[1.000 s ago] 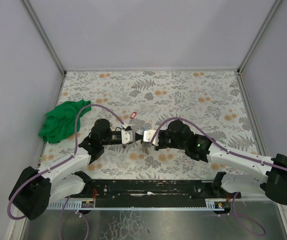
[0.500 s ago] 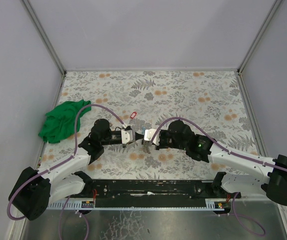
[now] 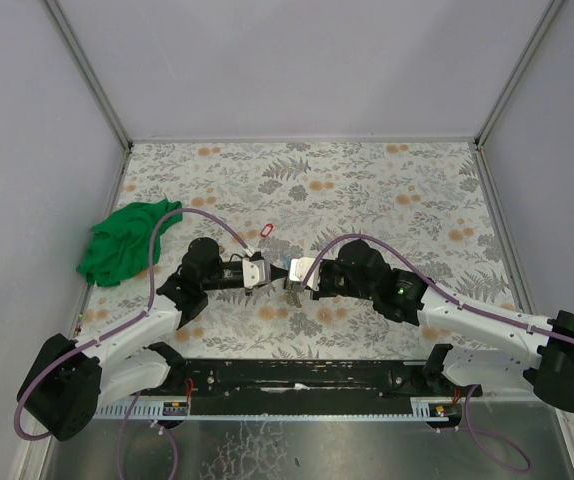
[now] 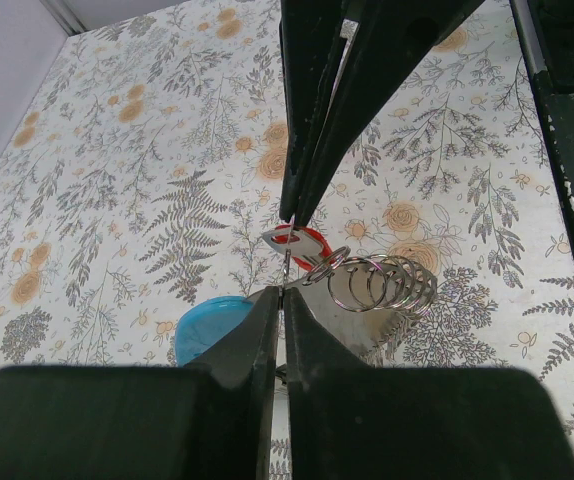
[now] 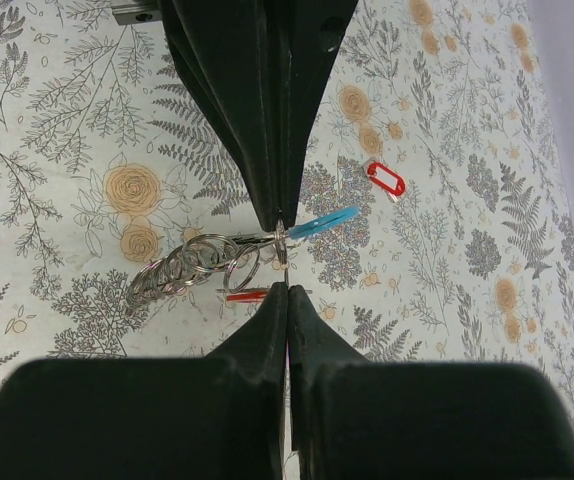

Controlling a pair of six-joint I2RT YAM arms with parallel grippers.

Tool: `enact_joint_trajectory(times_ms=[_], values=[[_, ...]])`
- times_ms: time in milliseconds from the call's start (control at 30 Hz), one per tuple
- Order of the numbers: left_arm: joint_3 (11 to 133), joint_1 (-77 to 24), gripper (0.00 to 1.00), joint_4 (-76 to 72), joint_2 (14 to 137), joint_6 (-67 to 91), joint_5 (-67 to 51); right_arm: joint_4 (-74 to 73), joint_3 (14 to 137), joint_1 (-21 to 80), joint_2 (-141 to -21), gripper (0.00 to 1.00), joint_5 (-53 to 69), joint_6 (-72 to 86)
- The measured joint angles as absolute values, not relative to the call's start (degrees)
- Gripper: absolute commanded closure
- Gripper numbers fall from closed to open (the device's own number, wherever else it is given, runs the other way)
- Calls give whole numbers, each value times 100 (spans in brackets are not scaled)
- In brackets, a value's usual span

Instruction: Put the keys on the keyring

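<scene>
Coiled shiny metal rings (image 4: 382, 284); flat oblong red tag (image 4: 302, 246)

walls (image 3: 297, 60) pale lilac | tbl (image 3: 417, 200) w/ floral cover | alu frame posts (image 3: 89, 70)

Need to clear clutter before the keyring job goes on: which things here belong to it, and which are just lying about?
Job: keyring, red-tagged key and blue tag, held between left gripper and right gripper; loose red tag on the table.
Lying about: green cloth.
</scene>
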State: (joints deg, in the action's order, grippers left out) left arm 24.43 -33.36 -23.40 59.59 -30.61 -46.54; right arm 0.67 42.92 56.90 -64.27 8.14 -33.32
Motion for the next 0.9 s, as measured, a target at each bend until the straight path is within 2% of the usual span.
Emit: enact_joint_trajectory(times_ms=[900], values=[[2443, -3339, 100, -2338, 5959, -3048, -4672, 71, 4292, 5690, -6477, 100, 825, -3249]])
